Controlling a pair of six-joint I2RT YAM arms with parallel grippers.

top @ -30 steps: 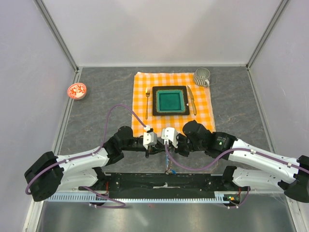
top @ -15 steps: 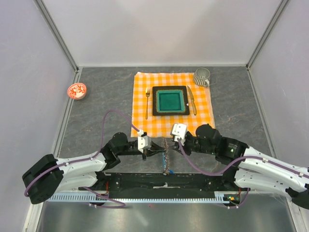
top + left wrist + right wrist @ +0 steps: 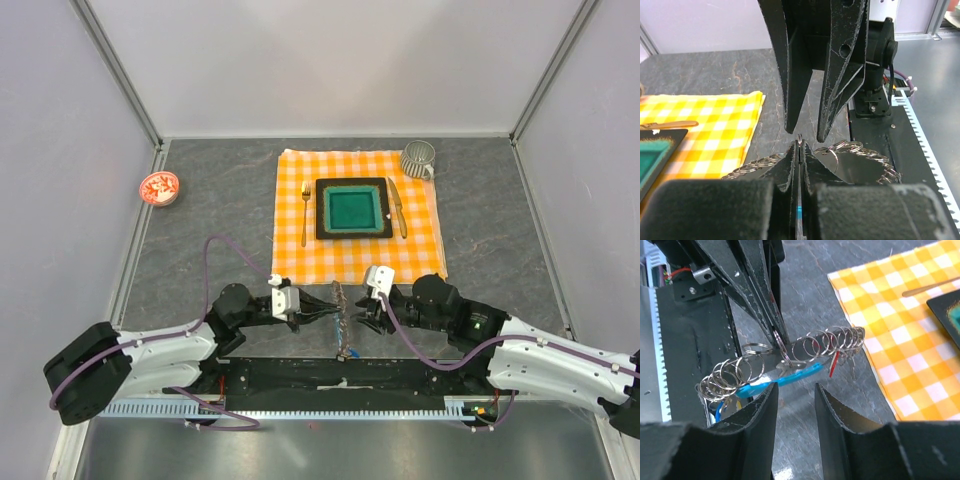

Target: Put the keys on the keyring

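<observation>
The keyring point(image 3: 790, 357) is a drooping string of silvery wire rings with a cyan clip point(image 3: 785, 379), hanging well above the table. My left gripper point(image 3: 800, 145) is shut on one ring at the middle, and the string sags to both sides point(image 3: 860, 152). A red-tagged key point(image 3: 835, 364) and a small metal key point(image 3: 852, 371) dangle from the rings near the cloth. My right gripper point(image 3: 796, 390) is open just in front of the clip and touches nothing. From above, the keyring point(image 3: 340, 308) hangs between the left gripper point(image 3: 318, 312) and the right gripper point(image 3: 362, 316).
An orange checked cloth point(image 3: 300, 262) carries a dark plate point(image 3: 352, 183), a fork point(image 3: 305, 212) and a knife point(image 3: 397, 205). A grey mug point(image 3: 418, 158) stands at its far right corner. A red-and-white dish point(image 3: 159, 187) sits far left. The black base rail point(image 3: 340, 375) runs along the near edge.
My right gripper has opened and let go of the keyring. The left gripper has hardly moved, still pinching the keyring.
</observation>
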